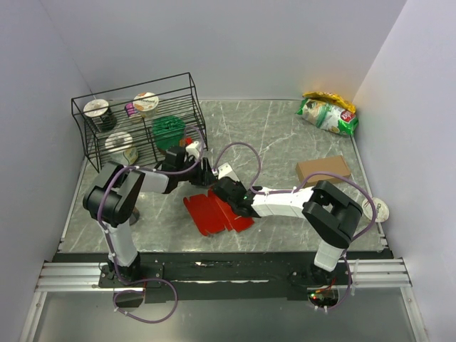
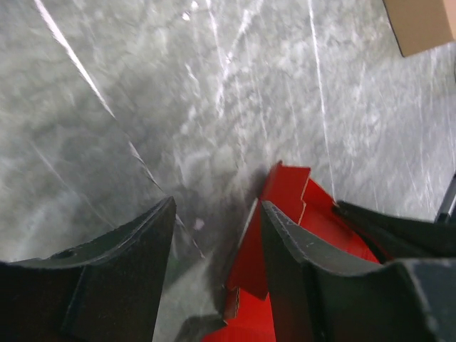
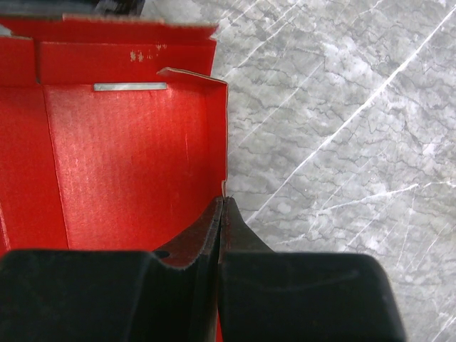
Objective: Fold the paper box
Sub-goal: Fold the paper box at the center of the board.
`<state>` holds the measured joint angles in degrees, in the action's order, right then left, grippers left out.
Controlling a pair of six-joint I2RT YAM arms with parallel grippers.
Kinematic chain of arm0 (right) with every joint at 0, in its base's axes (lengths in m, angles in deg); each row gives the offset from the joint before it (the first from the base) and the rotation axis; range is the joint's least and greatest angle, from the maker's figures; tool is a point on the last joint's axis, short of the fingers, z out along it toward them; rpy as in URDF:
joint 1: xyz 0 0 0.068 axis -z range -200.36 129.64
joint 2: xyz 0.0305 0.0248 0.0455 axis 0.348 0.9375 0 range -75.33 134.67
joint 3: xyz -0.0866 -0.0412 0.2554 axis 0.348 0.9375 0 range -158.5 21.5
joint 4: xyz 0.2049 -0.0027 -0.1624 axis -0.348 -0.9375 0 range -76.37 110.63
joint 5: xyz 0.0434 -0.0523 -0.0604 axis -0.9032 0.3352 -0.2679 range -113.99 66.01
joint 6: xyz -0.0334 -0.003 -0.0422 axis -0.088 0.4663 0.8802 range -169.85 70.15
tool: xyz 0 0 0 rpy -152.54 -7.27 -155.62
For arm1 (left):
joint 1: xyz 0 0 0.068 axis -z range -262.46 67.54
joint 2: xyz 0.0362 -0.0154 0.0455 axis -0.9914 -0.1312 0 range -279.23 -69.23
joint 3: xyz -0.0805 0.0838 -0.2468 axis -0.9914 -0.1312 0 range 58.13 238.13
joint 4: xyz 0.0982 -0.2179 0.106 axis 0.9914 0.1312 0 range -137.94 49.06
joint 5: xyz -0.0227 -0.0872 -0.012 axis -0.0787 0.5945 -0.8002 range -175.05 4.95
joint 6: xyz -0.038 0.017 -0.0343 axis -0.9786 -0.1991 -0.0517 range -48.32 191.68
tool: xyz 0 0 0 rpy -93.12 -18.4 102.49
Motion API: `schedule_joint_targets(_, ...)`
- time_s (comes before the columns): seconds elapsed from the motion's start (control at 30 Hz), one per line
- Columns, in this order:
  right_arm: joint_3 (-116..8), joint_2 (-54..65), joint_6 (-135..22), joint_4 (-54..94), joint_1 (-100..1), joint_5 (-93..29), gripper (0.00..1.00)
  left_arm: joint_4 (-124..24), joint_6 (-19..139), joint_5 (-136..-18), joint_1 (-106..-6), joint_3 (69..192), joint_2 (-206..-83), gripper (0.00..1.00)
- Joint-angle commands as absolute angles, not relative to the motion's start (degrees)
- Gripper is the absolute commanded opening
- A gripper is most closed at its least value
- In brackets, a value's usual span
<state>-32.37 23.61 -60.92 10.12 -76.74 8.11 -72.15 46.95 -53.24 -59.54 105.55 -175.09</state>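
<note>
Top external: paper box (image 1: 206, 214) stretches left-right (unfolded).

Left arm (image 1: 114, 197), right arm (image 1: 331, 214): black joint housings, white tubular links, black bases. Lilac cables (image 1: 244, 147) looped along each, fastened with white ties. Left gripper (image 2: 217, 206), right gripper (image 3: 222, 203): matte black wedge fingers (image 2: 306, 285), scuffed edges.
</note>
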Motion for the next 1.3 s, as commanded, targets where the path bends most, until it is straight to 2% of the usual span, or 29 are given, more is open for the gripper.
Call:
schedule_joint_targets(0.0, -32.1, 22.9, -61.0, 11.0, -77.0, 9.7, 0.0, -76.2, 47.6, -49.5, -58.9, 102.6, -172.6, 0.57)
schedule_joint_targets(0.4, -32.2, 22.8, -61.5, 10.5, -77.0, 9.8, 0.0, -86.9, 43.2, -46.9, -58.6, 98.5, -172.2, 0.52)
schedule_joint_targets(0.73, -32.2, 22.7, -61.6, 10.4, -76.9, 9.8, 0.0, -93.3, 40.4, -46.2, -58.6, 96.9, -172.8, 0.53)
schedule_joint_targets(1.27, -32.1, 22.8, -62.0, 10.3, -77.0, 9.4, 0.0, -89.2, 46.2, -45.6, -57.5, 99.0, -174.6, 0.51)
